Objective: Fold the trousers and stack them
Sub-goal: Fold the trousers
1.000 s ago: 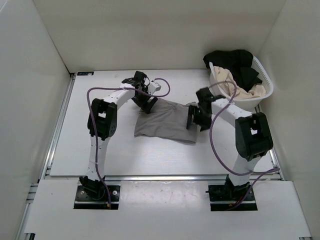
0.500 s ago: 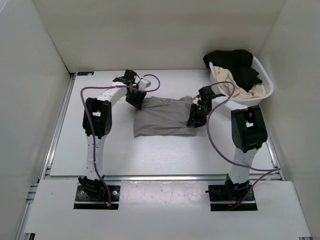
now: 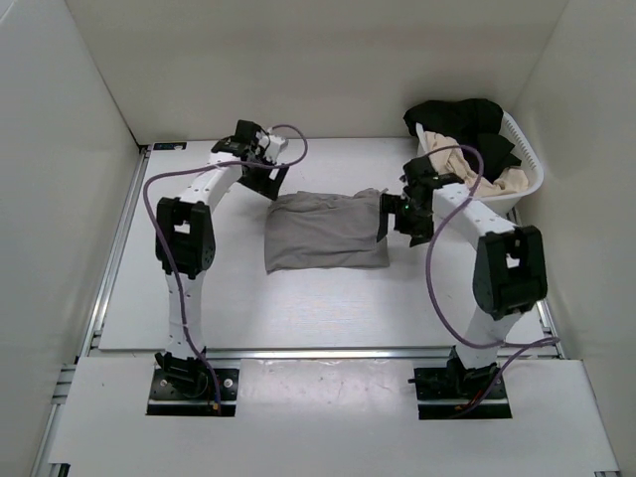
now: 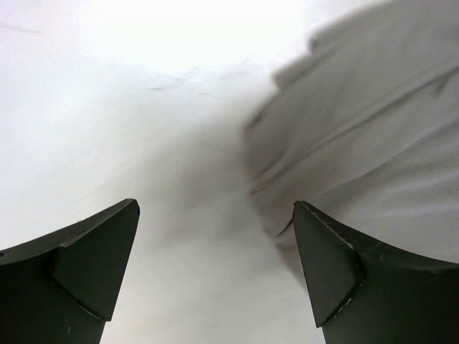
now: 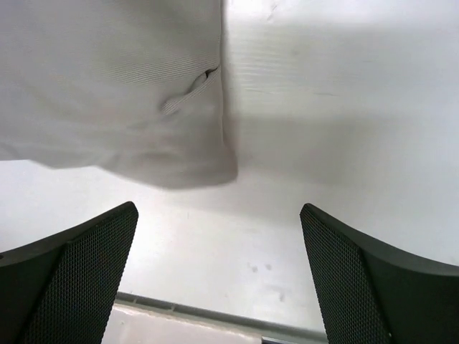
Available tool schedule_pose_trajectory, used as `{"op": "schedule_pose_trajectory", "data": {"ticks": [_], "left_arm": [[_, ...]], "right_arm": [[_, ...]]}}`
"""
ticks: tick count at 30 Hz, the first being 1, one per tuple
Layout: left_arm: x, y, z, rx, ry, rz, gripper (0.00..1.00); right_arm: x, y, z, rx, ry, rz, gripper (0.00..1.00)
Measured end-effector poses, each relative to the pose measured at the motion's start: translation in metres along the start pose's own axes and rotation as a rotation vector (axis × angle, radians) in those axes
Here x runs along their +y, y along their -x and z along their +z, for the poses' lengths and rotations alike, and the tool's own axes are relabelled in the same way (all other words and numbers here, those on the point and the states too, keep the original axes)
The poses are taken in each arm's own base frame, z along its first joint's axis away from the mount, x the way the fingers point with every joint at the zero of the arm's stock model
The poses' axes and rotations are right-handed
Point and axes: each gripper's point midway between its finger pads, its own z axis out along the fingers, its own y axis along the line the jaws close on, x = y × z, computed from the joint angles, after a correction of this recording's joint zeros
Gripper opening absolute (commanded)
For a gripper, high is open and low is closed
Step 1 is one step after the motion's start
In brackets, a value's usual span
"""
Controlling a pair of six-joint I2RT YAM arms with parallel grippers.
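Note:
The taupe-grey trousers (image 3: 326, 231) lie folded into a rough rectangle in the middle of the table. My left gripper (image 3: 272, 182) is open and empty just past their far left corner; the left wrist view shows the cloth (image 4: 373, 150) beside the right finger and bare table between the fingers. My right gripper (image 3: 396, 221) is open and empty at their right edge; the right wrist view shows a cloth corner (image 5: 129, 93) lying ahead of the fingers, untouched.
A white laundry basket (image 3: 528, 161) stands at the far right, holding a black garment (image 3: 467, 124) and a beige-cream garment (image 3: 459, 171). White walls enclose the table on three sides. A metal rail (image 3: 114, 248) runs along the table's left edge.
Both grippers have let go of the trousers and drawn back outward. The cloth has settled flat into a squarer fold, and the left arm has swung toward the far left.

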Motion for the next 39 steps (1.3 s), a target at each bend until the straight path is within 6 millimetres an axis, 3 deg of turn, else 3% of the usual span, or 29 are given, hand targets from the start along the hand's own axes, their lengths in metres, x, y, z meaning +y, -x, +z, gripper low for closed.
{"op": "schedule_pose_trajectory", "data": {"ticks": [2,4,7,10,12,15,17,20,23,31,39], "left_arm": [[0.014,0.018,-0.029,-0.049,0.087,0.0,1.0],[0.031,0.035,-0.073,-0.113,0.201,-0.004,1.0],[0.047,0.038,-0.142,-0.187,0.325,-0.026,1.0],[0.066,0.0,-0.2,-0.201,0.421,-0.091,1.0],[0.086,-0.04,-0.22,-0.173,0.467,-0.167,1.0],[0.119,-0.12,-0.228,-0.042,0.521,-0.324,1.0],[0.13,-0.172,-0.223,0.059,0.527,-0.423,1.0],[0.123,-0.214,-0.216,0.151,0.486,-0.501,1.0],[0.115,-0.221,-0.217,0.163,0.46,-0.522,1.0],[0.111,-0.205,-0.23,0.092,0.459,-0.537,1.0],[0.11,-0.202,-0.233,0.087,0.455,-0.546,1.0]], "right_arm": [[-0.001,0.012,-0.035,-0.069,-0.043,-0.012,0.99],[0.0,0.034,-0.083,-0.184,-0.081,-0.02,0.99],[-0.008,0.056,-0.141,-0.319,-0.13,0.001,0.99],[-0.033,0.058,-0.181,-0.393,-0.212,0.056,0.99],[-0.053,0.05,-0.196,-0.4,-0.263,0.1,0.99],[-0.08,0.041,-0.209,-0.401,-0.315,0.164,0.99],[-0.093,0.039,-0.213,-0.398,-0.337,0.202,0.99],[-0.101,0.036,-0.215,-0.389,-0.352,0.223,0.99],[-0.101,0.035,-0.216,-0.388,-0.353,0.218,0.99],[-0.101,0.035,-0.216,-0.387,-0.354,0.212,0.99],[-0.102,0.035,-0.216,-0.386,-0.356,0.197,0.99]]}}
